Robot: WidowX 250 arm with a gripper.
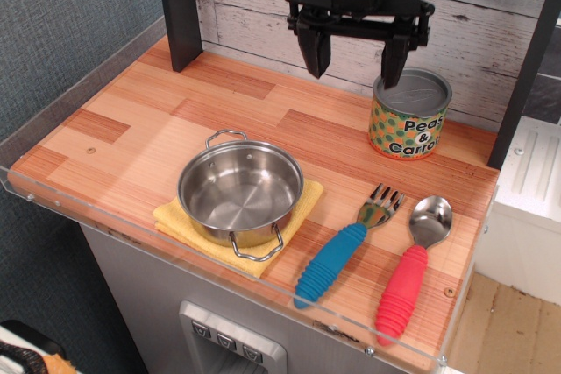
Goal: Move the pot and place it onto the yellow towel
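The shiny steel pot (240, 192) with two wire loop handles sits upright on the yellow towel (297, 214) near the front edge of the wooden counter. The towel shows around the pot's front and right sides. My black gripper (354, 66) hangs open and empty high above the back of the counter, well behind and to the right of the pot, its fingers spread wide. Its right finger (391, 60) is just above the left rim of the can.
A polka-dot "Peas & Carrots" can (408, 114) stands at the back right. A blue-handled fork (344, 246) and a red-handled spoon (409, 268) lie at the front right. A dark post (178, 8) stands at the back left. A clear rim (219, 273) edges the counter.
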